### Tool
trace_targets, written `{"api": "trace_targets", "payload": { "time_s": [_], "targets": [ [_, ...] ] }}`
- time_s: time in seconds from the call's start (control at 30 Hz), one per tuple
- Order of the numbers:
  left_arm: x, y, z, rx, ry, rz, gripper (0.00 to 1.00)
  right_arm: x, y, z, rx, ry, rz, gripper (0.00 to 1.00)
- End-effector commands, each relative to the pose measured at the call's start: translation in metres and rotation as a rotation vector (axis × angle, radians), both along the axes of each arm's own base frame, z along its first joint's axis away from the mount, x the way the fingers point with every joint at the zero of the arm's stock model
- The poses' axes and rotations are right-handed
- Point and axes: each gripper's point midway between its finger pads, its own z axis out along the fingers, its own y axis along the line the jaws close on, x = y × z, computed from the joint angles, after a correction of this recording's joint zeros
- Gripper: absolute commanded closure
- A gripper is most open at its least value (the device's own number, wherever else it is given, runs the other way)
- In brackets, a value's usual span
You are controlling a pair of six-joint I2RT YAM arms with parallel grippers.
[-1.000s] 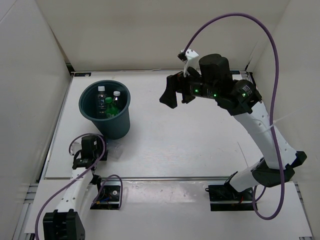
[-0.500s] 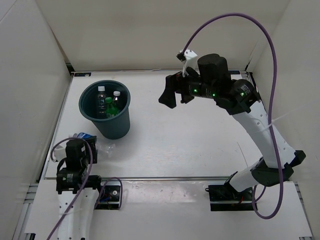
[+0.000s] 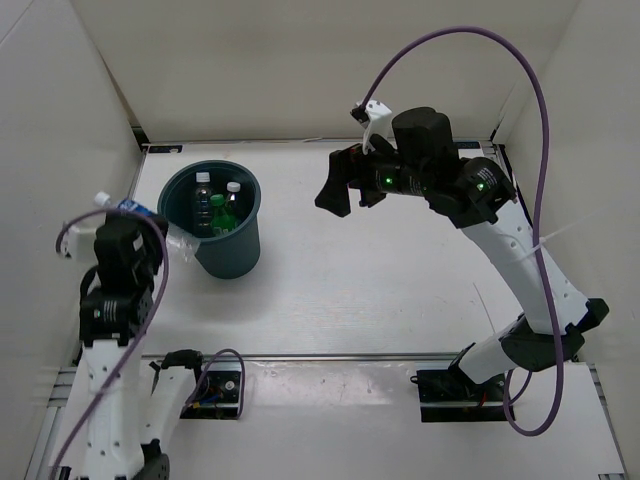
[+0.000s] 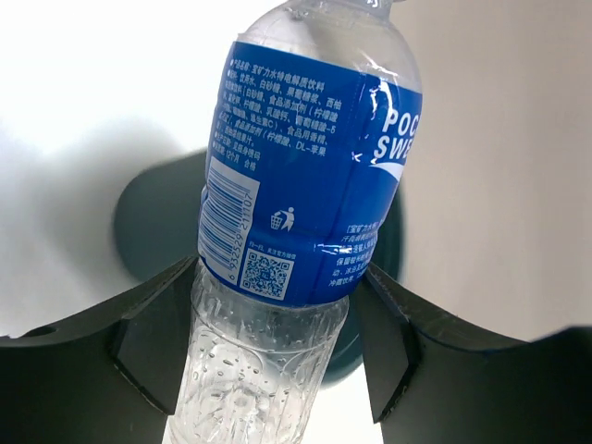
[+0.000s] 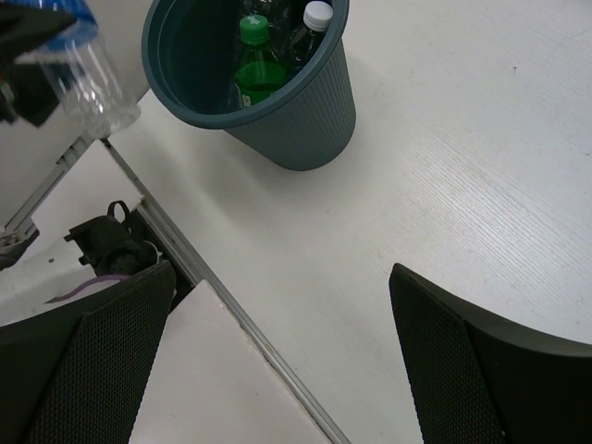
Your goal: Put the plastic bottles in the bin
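My left gripper point(image 3: 140, 235) is shut on a clear blue-labelled bottle point(image 3: 128, 208) with a white cap. It holds the bottle tilted in the air just left of the bin point(image 3: 238, 255), the bottle's base near the rim. In the left wrist view the fingers point(image 4: 153, 347) clamp the bottle point(image 4: 314, 185) below its label, with the bin point(image 4: 153, 222) behind. Three bottles stand inside the bin: a green one point(image 3: 217, 208), a white-capped one point(image 3: 233, 190) and a third point(image 3: 203, 185). My right gripper point(image 3: 345, 185) is open and empty, high over the table's middle.
White walls enclose the table on the left, back and right. The right wrist view shows the bin point(image 5: 305, 120), the green bottle point(image 5: 252, 55), the held bottle point(image 5: 83, 79) and the table's metal front edge point(image 5: 231, 319).
My left arm has lifted the blue-labelled bottle from the table in front of the bin up to the bin's left rim. The right arm has barely moved.
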Motion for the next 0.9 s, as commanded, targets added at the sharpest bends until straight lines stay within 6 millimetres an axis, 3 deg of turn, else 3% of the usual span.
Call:
{"api": "trace_targets", "payload": {
  "time_s": [0.0, 0.13, 0.3, 0.43, 0.53, 0.6, 0.7, 0.73, 0.87],
  "targets": [
    [0.049, 0.014, 0.047, 0.157, -0.066, -0.008, 0.41, 0.003, 0.004, 0.009, 0.035, -0.023, 0.017, 0.00],
    [0.092, 0.029, 0.070, 0.334, -0.020, -0.006, 0.40, 0.003, 0.007, 0.009, 0.037, -0.020, 0.025, 0.00],
    [0.124, 0.026, 0.060, 0.431, 0.072, -0.014, 0.33, 0.003, 0.003, 0.013, 0.042, -0.031, 0.016, 0.00],
    [0.136, 0.011, 0.045, 0.477, 0.127, -0.074, 0.16, 0.006, -0.001, 0.012, 0.032, -0.041, -0.013, 0.00],
    [0.137, 0.003, 0.054, 0.510, 0.120, -0.076, 0.00, 0.007, -0.002, 0.012, 0.029, -0.044, -0.023, 0.00],
    [0.134, -0.004, 0.065, 0.552, 0.109, -0.081, 0.00, 0.007, -0.002, 0.012, 0.029, -0.044, -0.023, 0.00],
    [0.124, -0.003, 0.103, 0.627, 0.067, -0.055, 0.00, 0.014, -0.004, 0.012, 0.037, -0.029, -0.055, 0.00],
    [0.117, 0.000, 0.120, 0.638, 0.037, -0.031, 0.00, 0.022, -0.013, 0.010, 0.036, -0.009, -0.095, 0.00],
    [0.084, 0.004, 0.136, 0.643, 0.018, -0.014, 0.00, 0.040, -0.031, -0.001, 0.068, 0.121, -0.170, 0.00]
  ]
}}
